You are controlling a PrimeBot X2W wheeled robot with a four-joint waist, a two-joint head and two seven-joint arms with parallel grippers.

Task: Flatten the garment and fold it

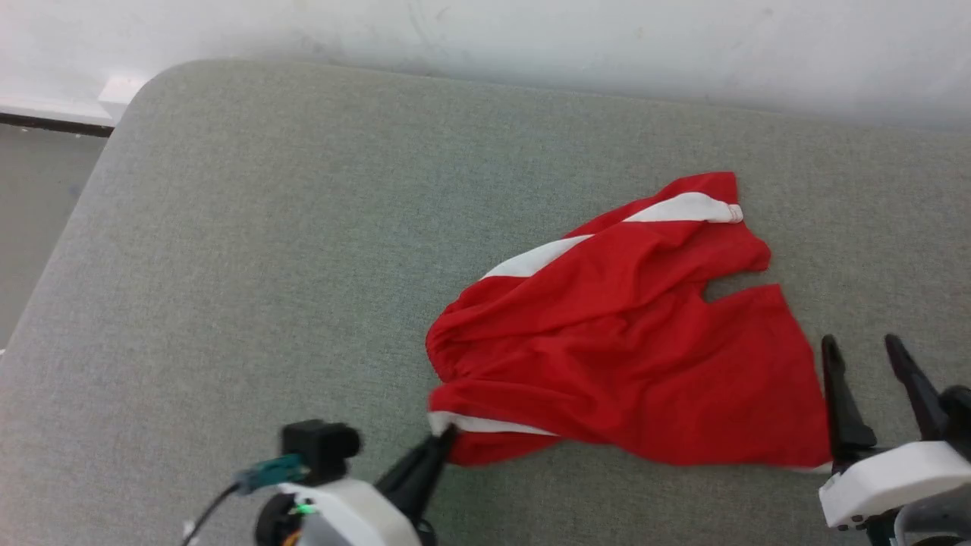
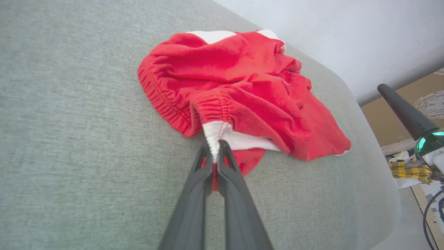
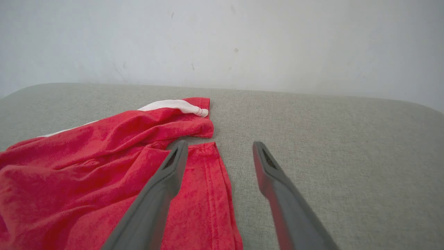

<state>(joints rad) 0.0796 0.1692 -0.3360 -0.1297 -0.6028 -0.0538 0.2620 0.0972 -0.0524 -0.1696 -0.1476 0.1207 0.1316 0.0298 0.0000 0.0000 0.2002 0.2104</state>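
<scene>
– One garment (image 1: pixel 622 341): red shorts with white side stripes, lying crumpled on the grey padded bench (image 1: pixel 265 265). Which step?
– Flattening, early on. Nothing is folded yet, as I read it. The waistband (image 2: pixel 163 100) is bunched at the garment's left end and the legs trail off to its right end. The far leg is creased over on itself.
– Left gripper (image 1: pixel 444 444)?
– Clamped tight on the garment's near-left corner, where the white stripe (image 2: pixel 239 140) meets the waistband. The left wrist view shows cloth pinched between both fingers, so it has a real hold.
– Right gripper (image 1: pixel 862 343)?
– Jaws spread wide, holding nothing. It sits at the garment's near-right corner, by the leg hem (image 3: pixel 208 180). In the right wrist view one finger is over red cloth and the other over bare bench just beside the hem. Hovering above the cloth, not touching it.
– Next move, your guess?
– The right gripper needs to close on that hem corner. Then both pull away from the garment's middle to draw the near edge taut. Probably a lift or drag as well, since the far leg won't lie flat on its own.
– Risks?
– The fabric looks soft and layered, so the right gripper could pinch one layer only, or catch the bench cover under the garment. The left gripper holds just a small bit of stripe, and a hard pull may slip it.
</scene>
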